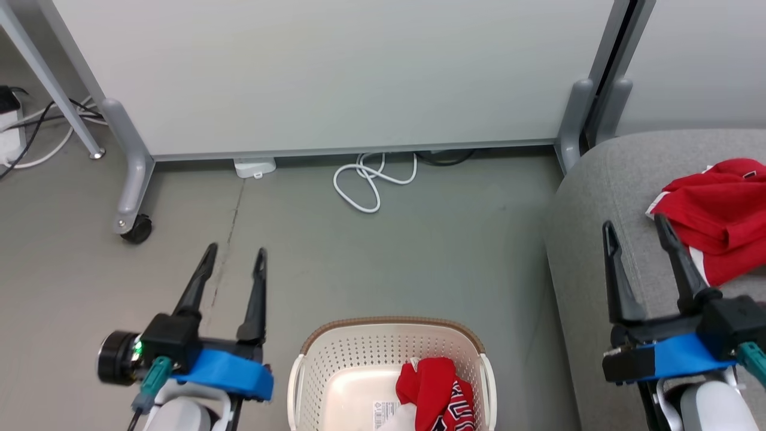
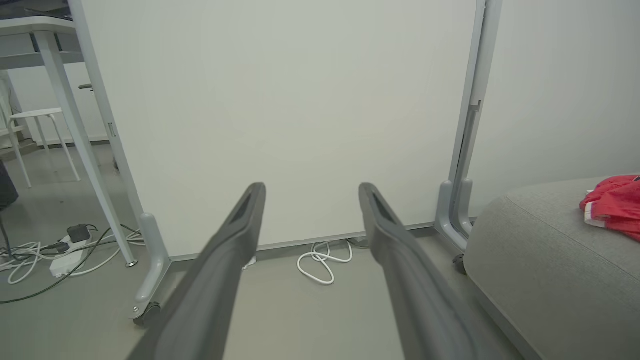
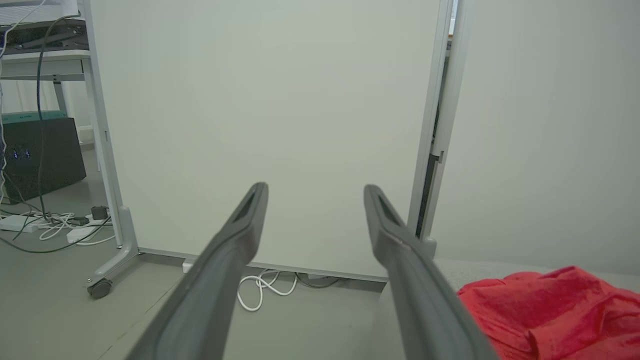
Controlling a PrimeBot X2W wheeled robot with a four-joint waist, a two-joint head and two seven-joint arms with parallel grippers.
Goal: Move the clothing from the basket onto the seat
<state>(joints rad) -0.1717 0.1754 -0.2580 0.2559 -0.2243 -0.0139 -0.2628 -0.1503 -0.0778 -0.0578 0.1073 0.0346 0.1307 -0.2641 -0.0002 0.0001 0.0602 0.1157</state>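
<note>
The grey seat (image 1: 604,197) on my right bears one red garment (image 1: 718,209); the basket (image 1: 389,326) between my arms holds the remaining clothing (image 1: 428,383), crumpled against its right wall. It looks light, soft and floppy, so I would pinch its raised red fold. My left gripper (image 1: 235,251) and right gripper (image 1: 634,222) both stand spread wide, empty.
</note>
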